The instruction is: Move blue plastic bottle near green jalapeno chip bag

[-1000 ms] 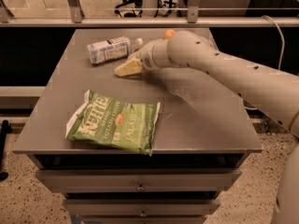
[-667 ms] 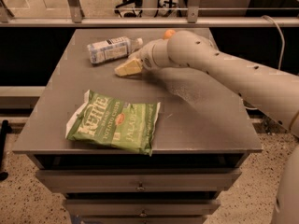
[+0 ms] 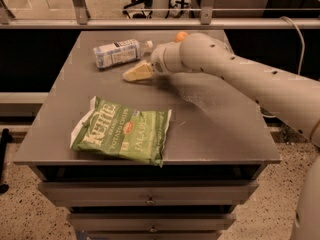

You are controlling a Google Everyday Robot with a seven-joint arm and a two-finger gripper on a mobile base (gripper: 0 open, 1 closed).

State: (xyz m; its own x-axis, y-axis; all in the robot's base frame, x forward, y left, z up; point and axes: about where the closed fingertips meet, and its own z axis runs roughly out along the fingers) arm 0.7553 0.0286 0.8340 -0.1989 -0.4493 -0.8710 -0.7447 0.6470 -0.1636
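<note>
The blue plastic bottle point(image 3: 117, 53) lies on its side at the back left of the grey table point(image 3: 220, 129), its white cap pointing right. The green jalapeno chip bag point(image 3: 122, 130) lies flat near the table's front left edge, well in front of the bottle. My gripper point(image 3: 137, 73) hangs low over the table just right of and in front of the bottle's cap end, pointing left. It holds nothing that I can see. The arm reaches in from the right.
A small orange fruit point(image 3: 181, 35) sits at the back of the table, partly hidden behind my arm. A railing point(image 3: 100, 23) runs behind the table. Drawers point(image 3: 150, 194) are below the front edge.
</note>
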